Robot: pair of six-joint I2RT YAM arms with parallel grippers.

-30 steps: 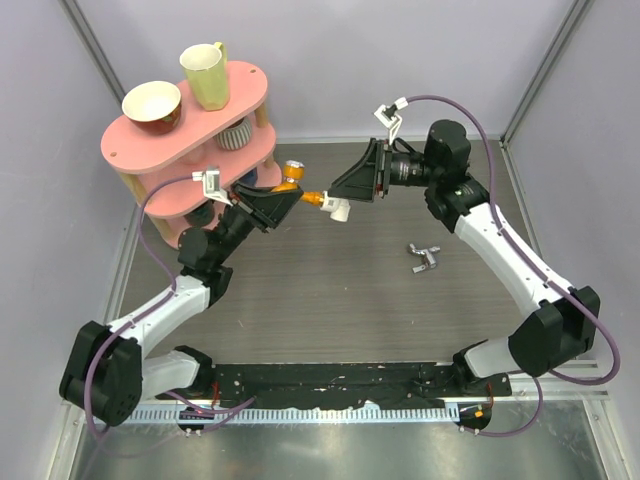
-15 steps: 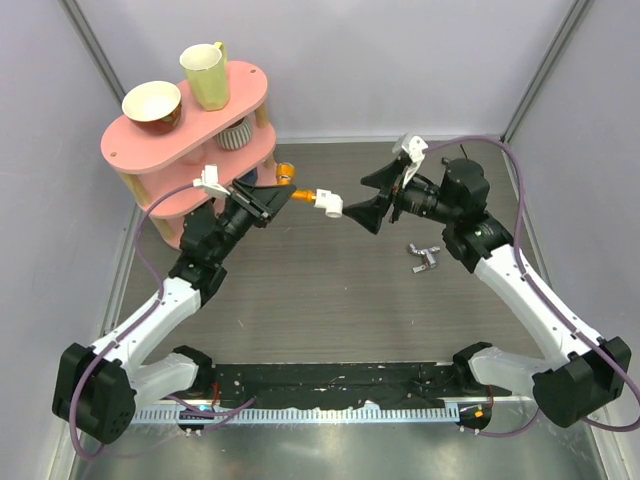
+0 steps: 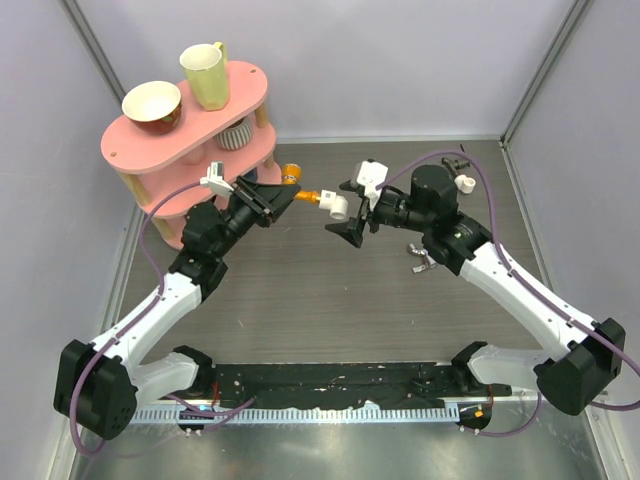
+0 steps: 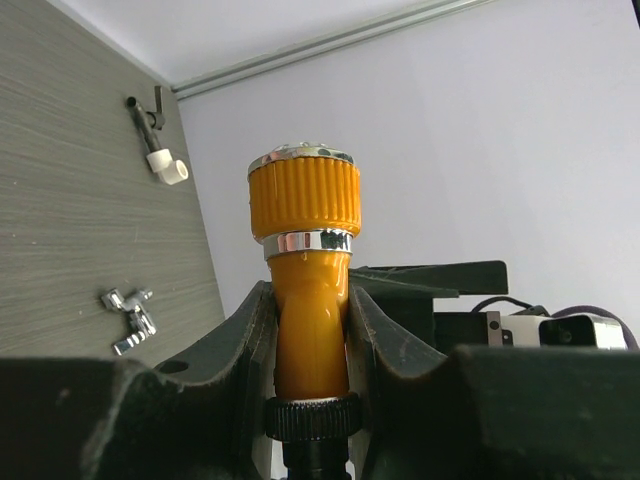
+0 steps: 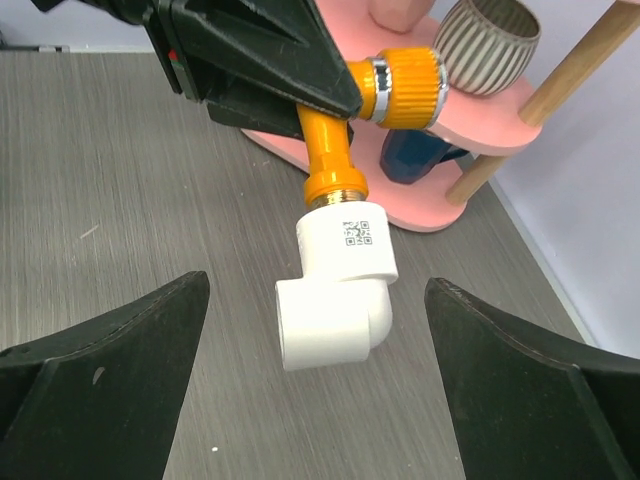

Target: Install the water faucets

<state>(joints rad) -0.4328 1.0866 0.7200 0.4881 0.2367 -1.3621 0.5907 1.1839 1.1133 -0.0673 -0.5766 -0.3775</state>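
Observation:
My left gripper (image 3: 278, 201) is shut on the orange tap (image 3: 309, 196), holding it in the air in front of the pink shelf. In the left wrist view the tap's body (image 4: 308, 300) sits between the jaws, with the ribbed knob (image 4: 305, 190) above them. A white elbow fitting (image 5: 340, 285) is joined to the tap's brass end (image 5: 335, 185). My right gripper (image 5: 318, 300) is open wide, one finger (image 5: 110, 370) on each side of the fitting, neither touching it. From above, the right gripper (image 3: 340, 208) faces the fitting (image 3: 335, 206).
A pink three-tier shelf (image 3: 190, 130) at the back left carries a bowl (image 3: 152, 104), a yellow mug (image 3: 207, 76) and a striped cup (image 5: 485, 40). A small silver tap piece (image 3: 424, 258) lies on the table. A dark tap piece with a white end (image 4: 155, 140) lies further off.
The right gripper drew back from the fitting, its wrist turned, and it returned with its jaws wide on either side. The left gripper shifted slightly, still holding the tap.

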